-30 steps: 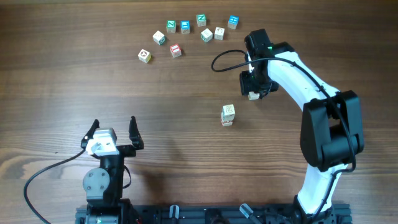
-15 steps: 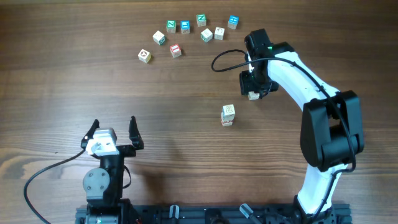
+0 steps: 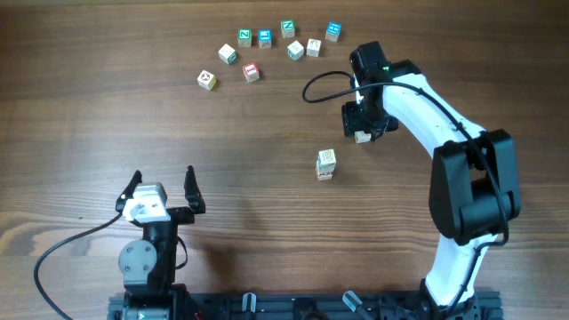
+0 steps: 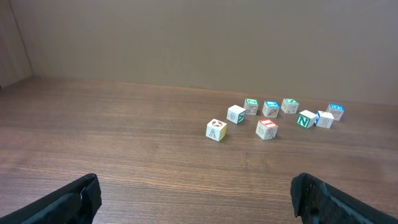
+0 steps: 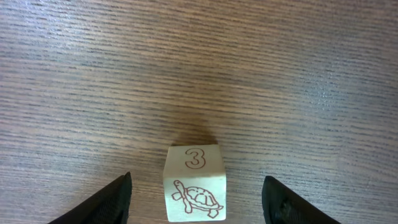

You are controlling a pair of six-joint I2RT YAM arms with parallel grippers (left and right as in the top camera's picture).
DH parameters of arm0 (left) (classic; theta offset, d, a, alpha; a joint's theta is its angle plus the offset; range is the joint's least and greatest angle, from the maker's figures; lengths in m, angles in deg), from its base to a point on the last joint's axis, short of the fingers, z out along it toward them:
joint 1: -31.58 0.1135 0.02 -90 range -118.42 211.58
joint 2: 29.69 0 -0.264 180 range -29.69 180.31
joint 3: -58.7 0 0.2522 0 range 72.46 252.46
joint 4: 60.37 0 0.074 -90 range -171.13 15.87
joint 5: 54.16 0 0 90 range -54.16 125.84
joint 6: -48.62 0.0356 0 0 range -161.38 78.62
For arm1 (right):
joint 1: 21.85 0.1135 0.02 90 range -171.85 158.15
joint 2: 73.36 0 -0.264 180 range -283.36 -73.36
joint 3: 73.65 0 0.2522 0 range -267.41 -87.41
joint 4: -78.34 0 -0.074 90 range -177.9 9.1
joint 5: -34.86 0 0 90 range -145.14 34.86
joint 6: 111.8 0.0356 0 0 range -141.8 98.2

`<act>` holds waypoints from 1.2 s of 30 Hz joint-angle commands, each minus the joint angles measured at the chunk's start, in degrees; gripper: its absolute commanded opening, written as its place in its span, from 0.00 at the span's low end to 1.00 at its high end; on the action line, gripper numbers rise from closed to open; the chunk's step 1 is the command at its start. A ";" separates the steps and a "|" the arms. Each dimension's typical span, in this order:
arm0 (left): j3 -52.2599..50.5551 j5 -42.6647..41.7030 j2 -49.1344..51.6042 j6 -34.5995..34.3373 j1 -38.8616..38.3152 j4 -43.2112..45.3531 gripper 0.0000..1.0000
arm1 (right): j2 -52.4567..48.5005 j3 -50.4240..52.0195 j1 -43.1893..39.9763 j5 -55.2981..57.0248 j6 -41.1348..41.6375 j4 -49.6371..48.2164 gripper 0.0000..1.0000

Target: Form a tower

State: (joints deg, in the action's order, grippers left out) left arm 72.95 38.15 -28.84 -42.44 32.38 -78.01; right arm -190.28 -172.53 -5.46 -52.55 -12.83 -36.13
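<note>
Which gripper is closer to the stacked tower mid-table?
Right. In the overhead view the right gripper is just above-right of the tower, over a loose cube; the left gripper is far off to its left.

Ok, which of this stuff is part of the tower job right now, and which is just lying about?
In the job: the tower; the turtle cube, standing free inside the open right gripper.
Lying about: nine loose cubes at the far side; the left gripper, open, empty.
</note>
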 commanded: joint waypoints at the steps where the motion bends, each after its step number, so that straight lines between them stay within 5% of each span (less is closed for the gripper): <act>1: -0.17 0.76 -0.28 1.05 0.33 -0.04 1.00 | 0.13 0.42 -0.28 -0.07 0.17 -0.72 0.68; 15: -0.17 0.76 -0.28 1.05 0.33 -0.02 1.00 | 0.13 0.42 -0.28 -0.09 0.17 0.07 0.46; 36: -0.17 0.76 -0.28 1.05 0.33 -0.04 1.00 | 0.15 2.91 -0.28 -0.07 0.17 -1.81 0.43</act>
State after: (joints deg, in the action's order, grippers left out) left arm 72.95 38.17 -28.84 -42.44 32.38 -78.01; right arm -190.28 -170.04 -5.46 -52.55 -12.83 -37.71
